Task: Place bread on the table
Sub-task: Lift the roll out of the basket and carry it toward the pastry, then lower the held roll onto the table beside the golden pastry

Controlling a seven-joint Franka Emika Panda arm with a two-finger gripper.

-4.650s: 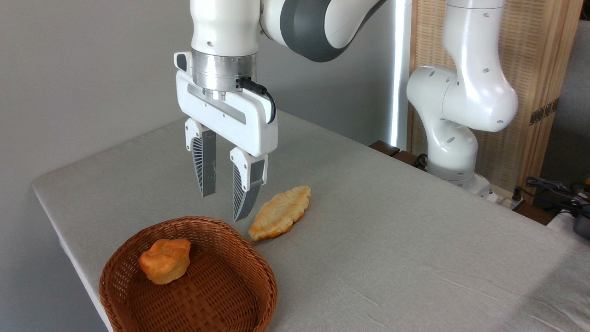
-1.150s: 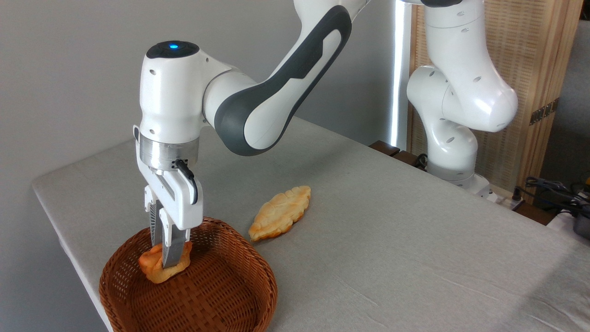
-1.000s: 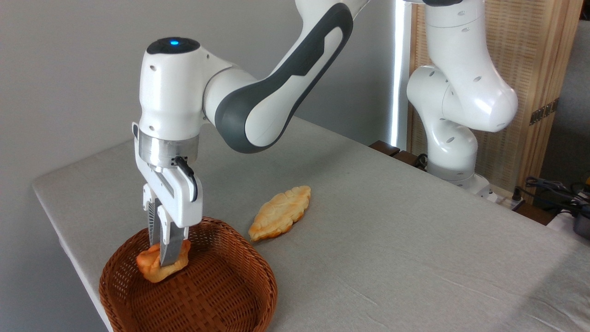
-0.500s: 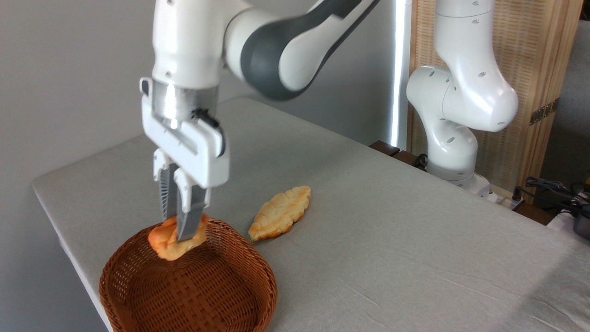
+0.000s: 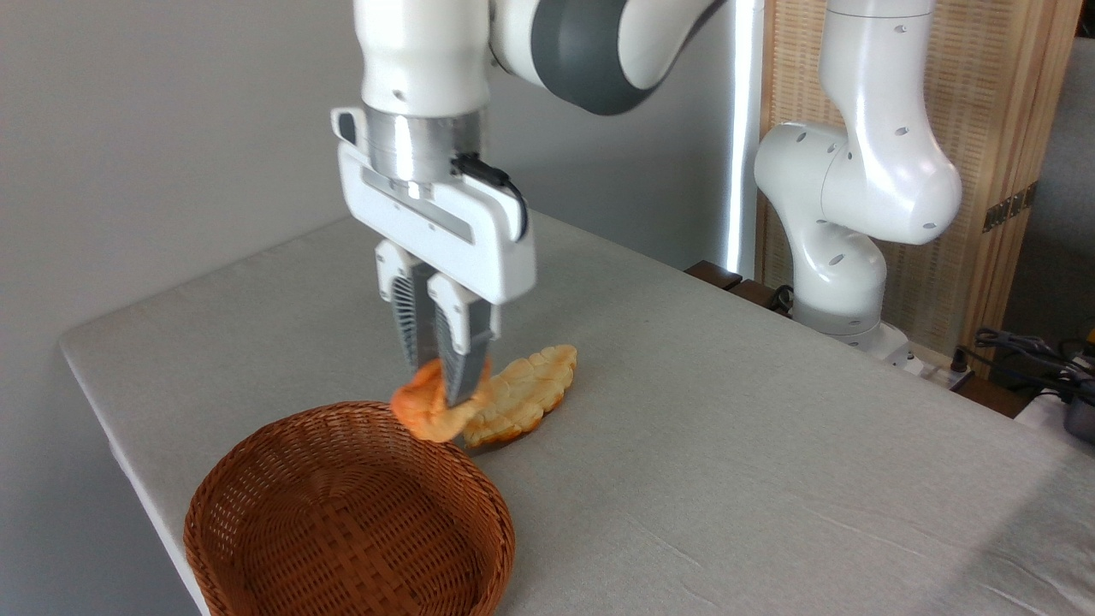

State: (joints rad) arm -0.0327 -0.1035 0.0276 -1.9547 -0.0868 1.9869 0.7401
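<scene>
The bread [image 5: 421, 411], a small orange-golden bun, hangs in the air just above the far rim of the wicker basket [image 5: 257, 505]. My gripper [image 5: 446, 395] is shut on it from above, the fingers [image 5: 462, 359] pointing straight down. The bun overlaps the near end of a pale pastry behind it in the picture. The table [image 5: 727, 445], covered in light grey cloth, lies below and stretches off to the right.
A long pale-yellow leaf-shaped pastry [image 5: 526, 395] lies on the cloth just right of the bun. The basket holds nothing. The arm's white base [image 5: 843, 291] stands at the table's far right edge, with cables [image 5: 1026, 351] beyond it.
The gripper shut on the bread in the basket, lifted it out and carried it up and to the right, past the basket's rim toward the pastry.
</scene>
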